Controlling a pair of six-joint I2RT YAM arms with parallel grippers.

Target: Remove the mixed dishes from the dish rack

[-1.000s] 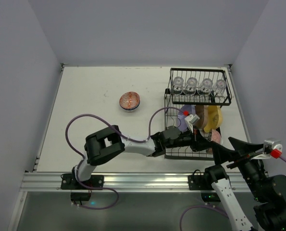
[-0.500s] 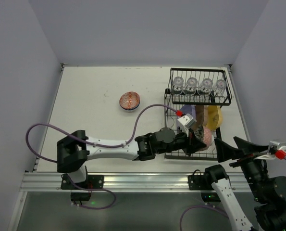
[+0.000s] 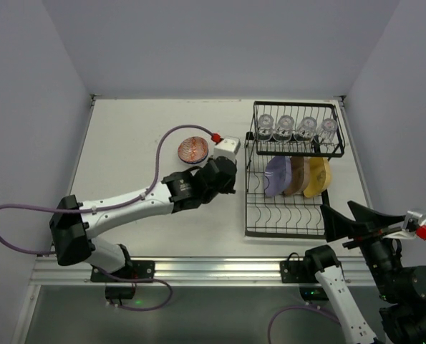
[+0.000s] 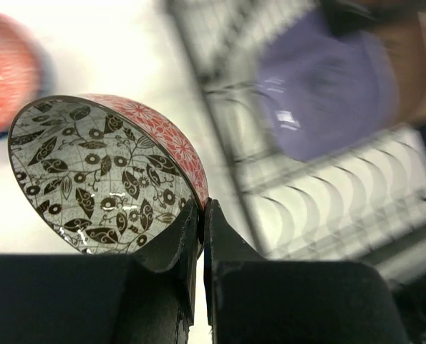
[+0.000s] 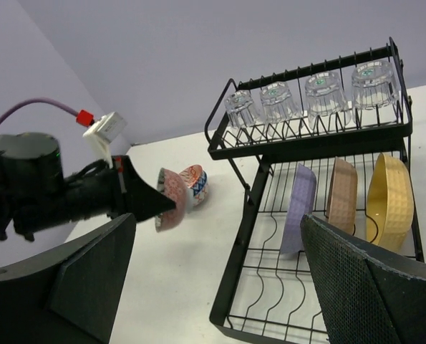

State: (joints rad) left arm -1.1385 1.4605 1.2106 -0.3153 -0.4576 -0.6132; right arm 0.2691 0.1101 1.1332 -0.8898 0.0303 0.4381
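Observation:
My left gripper [image 4: 202,208] is shut on the rim of a small patterned bowl [image 4: 98,172], pink outside with black leaves inside. It holds the bowl tilted above the table, left of the black wire dish rack [image 3: 283,231]. The right wrist view shows this bowl [image 5: 171,199] beside another patterned bowl [image 5: 197,183] that stands on the table [image 3: 192,150]. In the top view my left gripper [image 3: 227,179] hides the held bowl. The lower tier holds a lavender bowl [image 3: 276,176], a brown bowl [image 3: 296,175] and a yellow bowl [image 3: 317,177]. Clear glasses [image 3: 285,127] stand upside down on the upper shelf. My right gripper [image 5: 218,222] is open and empty near the rack's front right corner [image 3: 352,215].
The white table [image 3: 134,143] is closed in by walls at the left, back and right. The rack stands against the right side. A purple cable [image 3: 162,154] loops over the left arm.
My left gripper has drawn the patterned bowl out of the rack's lower tier and carried it left and back, toward the bowl on the table. The right arm has barely moved.

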